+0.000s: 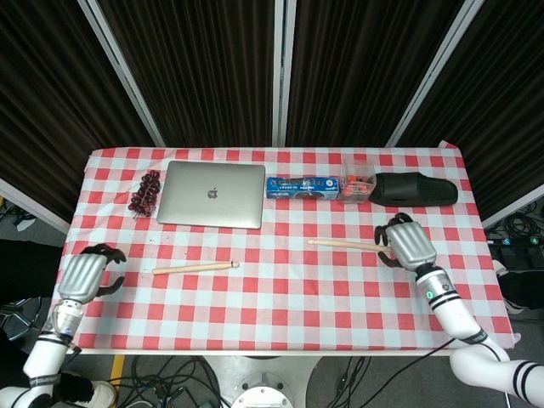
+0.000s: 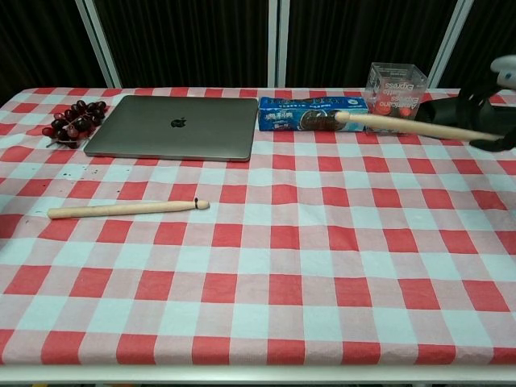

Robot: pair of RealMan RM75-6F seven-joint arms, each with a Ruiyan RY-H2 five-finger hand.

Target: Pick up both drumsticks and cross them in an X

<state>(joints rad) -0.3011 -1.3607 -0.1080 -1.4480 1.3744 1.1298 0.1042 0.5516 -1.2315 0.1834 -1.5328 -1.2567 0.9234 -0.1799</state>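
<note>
Two pale wooden drumsticks. One drumstick (image 1: 195,268) (image 2: 127,210) lies flat on the checked cloth, left of centre, tip pointing right. My right hand (image 1: 410,241) (image 2: 498,113) grips the butt of the other drumstick (image 1: 343,244) (image 2: 411,126) and holds it raised above the table, tip pointing left. My left hand (image 1: 83,275) hovers at the table's left edge with its fingers curled and nothing in them, well left of the lying stick; the chest view does not show it.
Along the back of the table (image 1: 289,306) lie a bunch of grapes (image 1: 145,192), a closed silver laptop (image 1: 212,194), a blue biscuit box (image 1: 303,186), a clear plastic box (image 1: 358,185) and a black slipper (image 1: 415,189).
</note>
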